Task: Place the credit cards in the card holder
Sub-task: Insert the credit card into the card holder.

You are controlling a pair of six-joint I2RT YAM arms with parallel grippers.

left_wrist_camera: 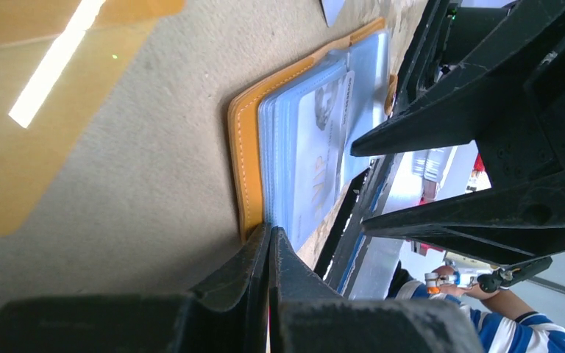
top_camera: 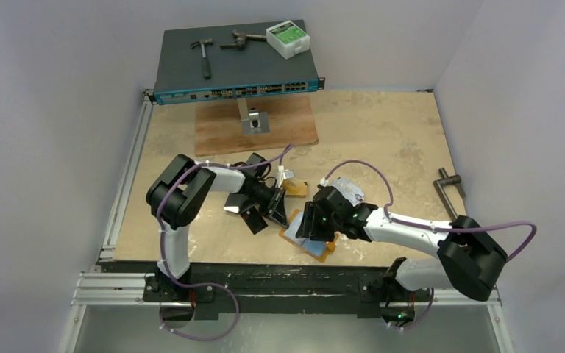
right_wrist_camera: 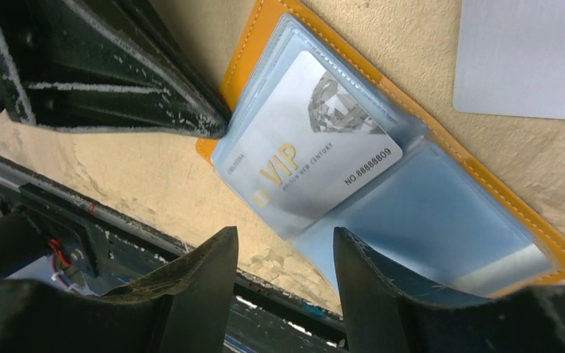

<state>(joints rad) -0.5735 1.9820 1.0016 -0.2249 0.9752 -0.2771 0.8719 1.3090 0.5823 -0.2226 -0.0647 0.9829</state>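
Note:
The orange card holder lies open near the table's front edge, its clear blue sleeves facing up. A silvery VIP credit card sits slanted in a sleeve. My left gripper is shut, and its tips rest against the holder's edge where the orange cover meets the sleeves. My right gripper hovers open over the holder's near side, holding nothing. A silvery-white card lies loose just beyond the holder. Orange-gold cards lie flat on the table. From above, both grippers meet over the holder.
Black cards lie to the left of the left gripper and a gold card behind it. At the back, a network switch carries a hammer and a white-green box. A wooden board lies in front of it. A metal handle sits at the right.

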